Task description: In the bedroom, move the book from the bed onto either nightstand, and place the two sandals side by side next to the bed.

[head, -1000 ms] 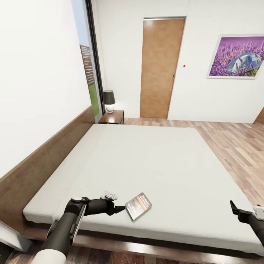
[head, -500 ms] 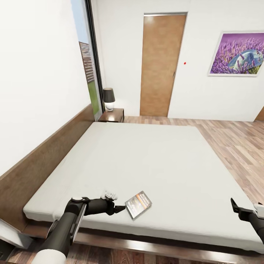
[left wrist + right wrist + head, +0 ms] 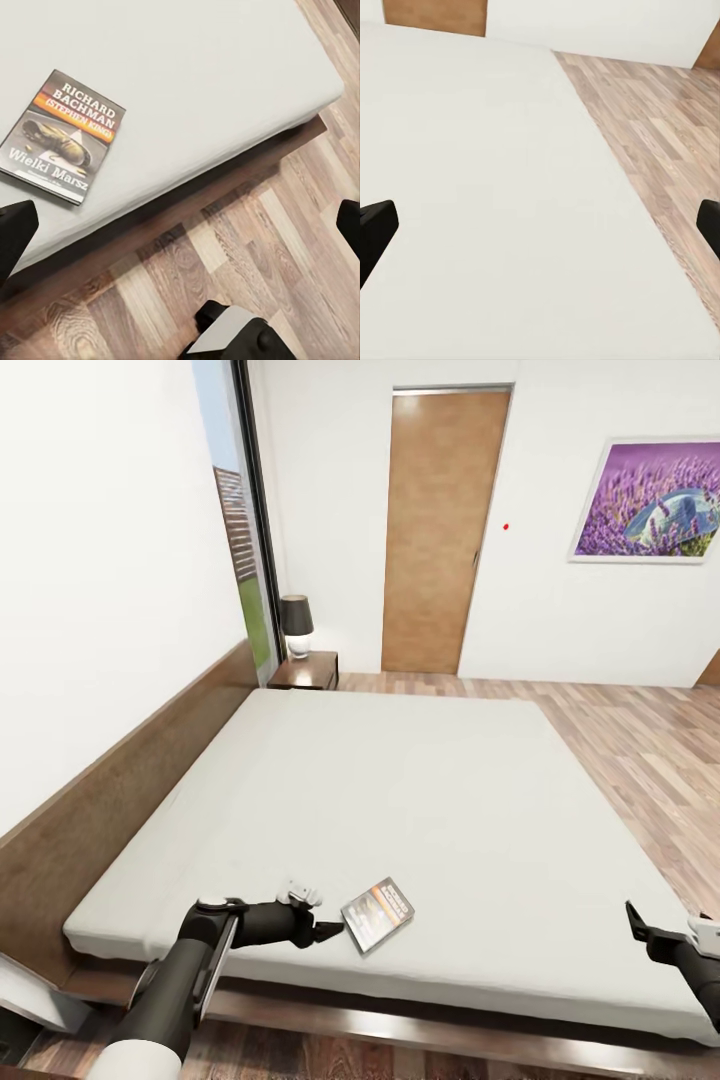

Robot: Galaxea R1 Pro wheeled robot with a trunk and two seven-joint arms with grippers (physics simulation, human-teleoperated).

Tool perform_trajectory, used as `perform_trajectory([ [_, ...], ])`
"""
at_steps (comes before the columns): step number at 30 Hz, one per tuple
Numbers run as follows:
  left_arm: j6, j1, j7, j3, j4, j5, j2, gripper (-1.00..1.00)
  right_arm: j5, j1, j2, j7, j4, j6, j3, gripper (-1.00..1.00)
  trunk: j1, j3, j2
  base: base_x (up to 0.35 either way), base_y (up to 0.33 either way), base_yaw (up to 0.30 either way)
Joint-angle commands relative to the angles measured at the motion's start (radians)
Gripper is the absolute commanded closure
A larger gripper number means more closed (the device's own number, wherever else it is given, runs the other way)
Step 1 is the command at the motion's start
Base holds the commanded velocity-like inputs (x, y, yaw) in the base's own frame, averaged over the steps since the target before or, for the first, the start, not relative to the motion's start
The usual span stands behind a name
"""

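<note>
The book (image 3: 377, 916), dark with an orange band, lies flat near the front edge of the bed (image 3: 400, 790). My left gripper (image 3: 328, 932) hovers just left of it, a small gap apart. In the left wrist view the book (image 3: 64, 135) lies on the mattress, and the left gripper (image 3: 180, 232) is open with its fingertips (image 3: 15, 232) far apart and nothing between them. My right gripper (image 3: 642, 930) is open over the bed's front right corner; the right wrist view has the right gripper (image 3: 540, 229) above bare mattress. The nightstand (image 3: 305, 672) stands at the bed's far left corner. The sandals are out of view.
A dark-shaded lamp (image 3: 296, 625) stands on the nightstand beside the tall window (image 3: 235, 530). A brown door (image 3: 435, 530) and a purple picture (image 3: 650, 500) are on the far wall. Wood-plank floor (image 3: 640, 750) runs along the bed's right side. The headboard (image 3: 110, 800) lines the left wall.
The whole picture has shifted a little, so the head camera moved. Both arms moved slightly with it, and the book keeps its place relative to the bed.
</note>
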Motion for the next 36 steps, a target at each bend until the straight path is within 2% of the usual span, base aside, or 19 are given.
perform_trajectory([
  [1,0.009,-0.001,-0.009,0.001,-0.001,-0.007,-0.002,-1.0,0.01,-0.001,0.002,0.005,0.0,-0.004,-0.003,-1.0,0.0,-0.002,-0.002,0.0,0.0,0.0],
  [2,0.011,-0.001,-0.009,-0.001,-0.002,-0.007,-0.003,-1.0,0.01,-0.001,0.005,0.005,0.0,-0.004,-0.003,-1.0,0.0,-0.002,-0.002,0.0,0.0,0.0],
  [4,0.019,-0.014,-0.007,-0.005,-0.004,-0.009,-0.025,-1.0,0.012,-0.001,0.023,0.004,0.001,-0.004,-0.003,-1.0,0.0,-0.002,-0.002,0.0,0.0,0.0],
  [6,0.053,-0.068,-0.006,-0.006,-0.004,-0.011,-0.037,-1.0,0.013,-0.001,0.041,0.004,0.002,-0.005,-0.003,-1.0,0.0,-0.002,-0.002,0.0,0.0,0.0],
  [8,0.123,-0.142,0.0,-0.007,-0.001,-0.016,-0.041,-1.0,0.013,-0.001,0.055,0.003,0.002,-0.005,-0.003,-1.0,0.0,-0.002,-0.002,0.0,0.0,0.0],
  [10,0.179,-0.197,0.004,-0.009,0.001,-0.033,-0.041,-1.0,0.014,-0.001,0.062,0.002,0.004,-0.005,-0.003,-1.0,0.0,-0.002,-0.002,0.0,0.0,0.0],
  [13,0.212,-0.233,0.003,-0.01,0.0,-0.081,-0.035,-1.0,0.015,-0.001,0.066,0.0,0.008,-0.005,-0.003,-1.0,0.0,-0.002,-0.002,0.0,0.0,0.0],
  [16,0.219,-0.247,0.0,-0.01,-0.002,-0.107,-0.013,-1.0,0.015,-0.001,0.067,0.0,0.01,-0.005,-0.003,-1.0,0.0,-0.002,-0.002,0.0,0.0,0.0],
  [17,0.218,-0.249,-0.001,-0.01,-0.002,-0.111,0.002,-1.0,0.015,-0.001,0.067,0.0,0.011,-0.005,-0.003,-1.0,0.0,-0.002,-0.002,0.0,0.0,0.0],
  [22,0.181,-0.244,-0.006,-0.009,0.0,-0.111,0.034,-1.0,0.015,-0.001,0.067,0.0,0.012,-0.005,-0.003,-1.0,0.0,-0.002,-0.002,0.0,0.0,0.0],
  [25,0.125,-0.238,-0.02,-0.009,0.004,-0.111,0.038,-1.0,0.015,-0.001,0.067,0.0,0.012,-0.004,-0.003,-1.0,0.0,-0.002,-0.002,0.002,0.0,0.0],
  [29,0.085,-0.236,-0.027,-0.009,0.038,-0.111,0.039,-1.0,0.015,-0.001,0.067,0.0,0.013,-0.005,-0.003,-1.0,0.0,-0.002,-0.002,0.146,0.0,0.0],
  [36,0.07,-0.235,-0.032,-0.009,0.056,-0.11,0.037,-1.0,0.015,-0.001,0.067,0.0,0.013,-0.005,-0.003,-1.0,0.0,-0.002,-0.002,0.089,0.0,0.0],
])
